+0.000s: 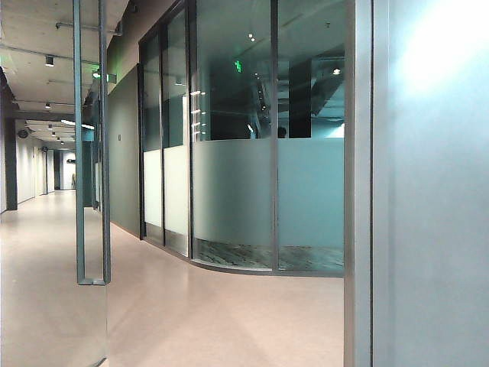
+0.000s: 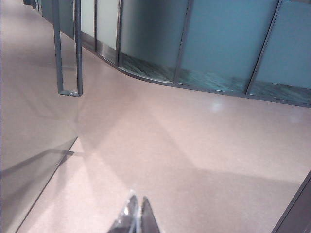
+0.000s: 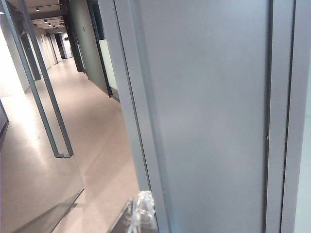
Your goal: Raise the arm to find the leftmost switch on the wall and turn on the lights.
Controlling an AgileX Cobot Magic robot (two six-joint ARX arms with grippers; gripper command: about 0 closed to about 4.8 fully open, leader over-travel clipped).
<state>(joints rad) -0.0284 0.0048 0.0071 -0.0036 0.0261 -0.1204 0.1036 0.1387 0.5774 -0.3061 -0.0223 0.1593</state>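
Switches were nowhere in view, so the search step was on: the left claw (image 2: 135, 216) hung pinched narrow over the floor (image 2: 160, 145), the right claw (image 3: 138, 213), width unclear, beside the grey wall (image 3: 204, 111), needing raising.

Plain grey wall (image 1: 435, 191) at right; grippers (image 2: 136, 213) (image 3: 138, 216) low, fingertips together

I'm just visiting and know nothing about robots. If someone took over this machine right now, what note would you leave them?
Left tool: low over the floor, fingers together, holding nothing.
Right tool: close to the grey wall panel; whether it is open or shut cannot be told.
No switch shows in any view, so the lights task has not visibly started.
Left to do: raise an arm, find the leftmost switch, press it.
Nearby: glass door handle.
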